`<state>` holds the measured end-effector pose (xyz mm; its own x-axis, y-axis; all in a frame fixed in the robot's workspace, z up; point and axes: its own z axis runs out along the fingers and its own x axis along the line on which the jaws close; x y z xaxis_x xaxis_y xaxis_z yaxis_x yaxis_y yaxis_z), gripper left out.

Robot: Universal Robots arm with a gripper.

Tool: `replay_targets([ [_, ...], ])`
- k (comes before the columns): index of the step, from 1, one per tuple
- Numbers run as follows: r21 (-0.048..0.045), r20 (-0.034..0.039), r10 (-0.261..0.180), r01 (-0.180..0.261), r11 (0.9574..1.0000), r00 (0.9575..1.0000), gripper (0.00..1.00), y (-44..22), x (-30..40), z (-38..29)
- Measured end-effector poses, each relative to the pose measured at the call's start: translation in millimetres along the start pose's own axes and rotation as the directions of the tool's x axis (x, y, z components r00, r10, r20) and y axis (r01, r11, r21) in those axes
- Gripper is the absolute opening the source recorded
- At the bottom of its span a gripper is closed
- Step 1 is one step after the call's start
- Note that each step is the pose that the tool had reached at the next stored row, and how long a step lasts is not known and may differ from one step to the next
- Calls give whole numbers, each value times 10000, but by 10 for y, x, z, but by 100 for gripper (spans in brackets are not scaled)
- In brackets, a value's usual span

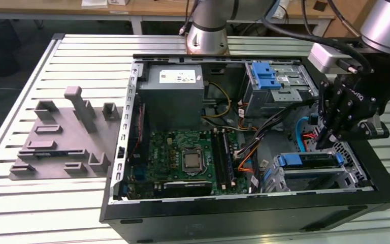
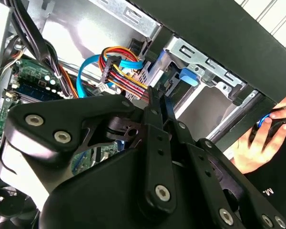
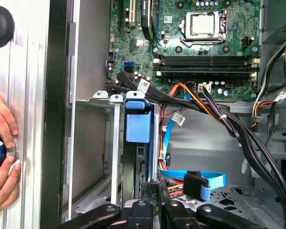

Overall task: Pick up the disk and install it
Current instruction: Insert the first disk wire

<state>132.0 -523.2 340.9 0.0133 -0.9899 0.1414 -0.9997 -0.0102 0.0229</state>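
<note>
Matt black metal links and bright steel bolts make up the gripper (image 2: 155, 102), its jaws beside glossy blue, red and orange plastic-sheathed cables (image 2: 119, 67). Just beyond the jaws, the disk (image 3: 137, 126) shows a smooth blue plastic bracket within dull grey sheet-metal bay walls (image 3: 115, 143). The ribbed bench (image 1: 79, 56) is brushed aluminium.

Black gripper (image 1: 328, 136) pointed downward, fingers (image 2: 155, 124) pressed together, arm rising above it, a person's hand (image 3: 1, 157) off to one side
</note>
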Motion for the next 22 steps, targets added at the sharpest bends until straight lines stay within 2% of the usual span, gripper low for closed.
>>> replay_targets([
  [10,-17,4,42,-42,10000,10000,16,0,106,51],
  [15,-156,4,165,-165,9997,9999,16,-1,106,56],
  [22,-221,10,466,-466,9987,9989,16,-22,104,71],
])
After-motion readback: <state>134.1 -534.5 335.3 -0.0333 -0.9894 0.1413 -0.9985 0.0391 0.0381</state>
